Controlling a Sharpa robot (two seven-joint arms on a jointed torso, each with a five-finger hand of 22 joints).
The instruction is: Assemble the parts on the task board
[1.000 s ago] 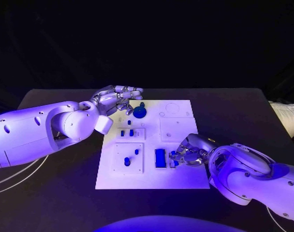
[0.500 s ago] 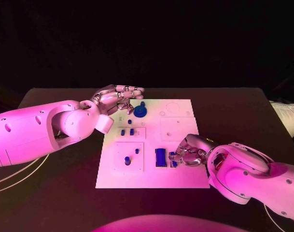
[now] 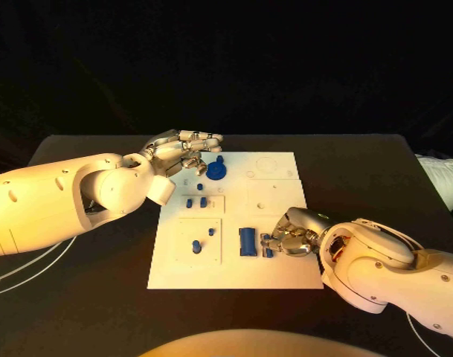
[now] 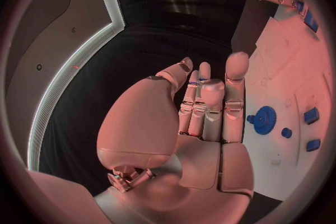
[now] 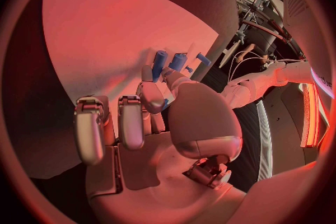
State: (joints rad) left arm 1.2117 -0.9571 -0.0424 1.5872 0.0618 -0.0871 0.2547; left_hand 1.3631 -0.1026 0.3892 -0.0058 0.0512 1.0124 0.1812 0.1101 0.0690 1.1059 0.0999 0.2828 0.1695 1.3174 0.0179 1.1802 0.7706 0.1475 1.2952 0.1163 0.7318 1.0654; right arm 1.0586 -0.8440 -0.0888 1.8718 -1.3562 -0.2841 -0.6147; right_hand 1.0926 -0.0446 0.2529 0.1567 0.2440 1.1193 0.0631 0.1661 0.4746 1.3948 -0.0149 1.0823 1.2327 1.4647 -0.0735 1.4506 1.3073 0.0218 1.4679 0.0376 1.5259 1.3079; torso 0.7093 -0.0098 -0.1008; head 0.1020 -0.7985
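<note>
White and flat, the rectangular board (image 3: 274,271) lies in the middle of the matte black table (image 3: 366,160), its surface broken into shallow square panels with small holes. Near its far edge sits a round blue gear (image 3: 216,172) with a toothed rim and a small blue piece beside its rim; the left wrist view shows the same gear (image 4: 265,120) with its fine teeth, beside small rounded blue pieces set in the board (image 4: 294,73). Two short blue pegs (image 3: 195,202) stand side by side in a square panel toward the board's left, and a small oval blue piece (image 3: 196,246) lies in the panel nearer the robot. A long blue block (image 3: 248,242), upright-sided and rectangular, stands near the board's middle. The left hand (image 3: 184,152), glossy silver with segmented fingers, hovers at the board's far left corner just beside the gear; its fingers (image 4: 210,101) lie close together and nearly straight, and it holds nothing. The right hand (image 3: 294,236) hovers above the board just right of the long block, fingers curled in. In the right wrist view that hand (image 5: 157,117) has its thumb and a finger pinched on a small blue cylindrical part (image 5: 159,59), with two more slim blue pieces close beyond the fingertips.
</note>
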